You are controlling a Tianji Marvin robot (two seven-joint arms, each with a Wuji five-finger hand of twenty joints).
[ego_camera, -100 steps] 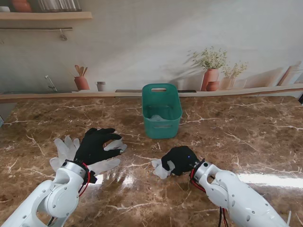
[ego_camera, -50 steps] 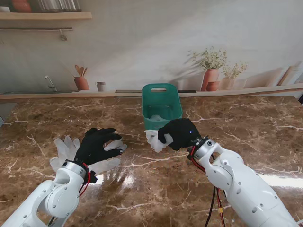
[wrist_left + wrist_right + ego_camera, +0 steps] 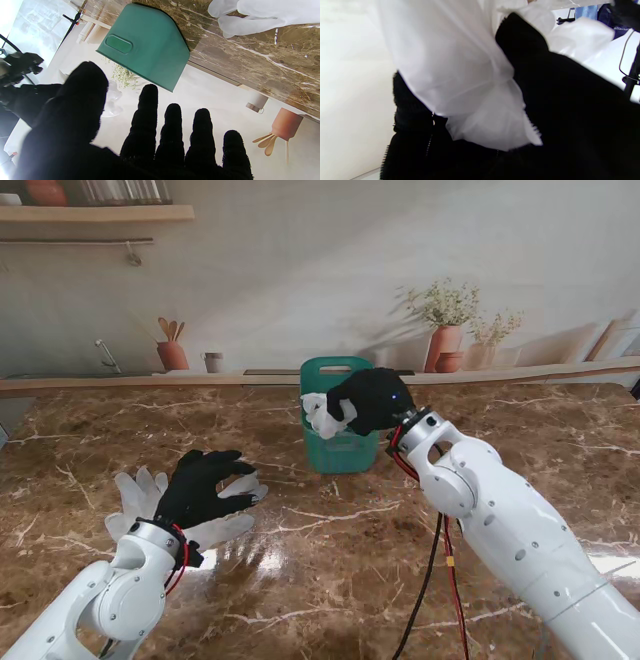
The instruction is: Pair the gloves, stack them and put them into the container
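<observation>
- Stand view: the right hand [image 3: 368, 400] had risen from the marble table [image 3: 520, 450], where it was a second earlier, and now hung over the near rim of the green container [image 3: 342, 442], fingers closed around a bunched white glove bundle [image 3: 322, 416]. That put the bundle about ready to drop in, by my reading. The container stood near the table's far edge, at its middle.
- Stand view: the left hand [image 3: 203, 485] had not shifted; it lay with fingers spread, gripping nothing, over the remaining white gloves [image 3: 140, 492] near the table's left edge.
- Left wrist view: the spread fingers [image 3: 145, 120] held nothing, and the container [image 3: 147, 47] showed its outer wall and handle slot, with a glove [image 3: 252, 15] flat on the marble.
- Right wrist view: only here did the grip show closely, dark fingers [image 3: 522, 45] wrapped over the crumpled glove bundle [image 3: 460, 82]; the container was out of sight.
</observation>
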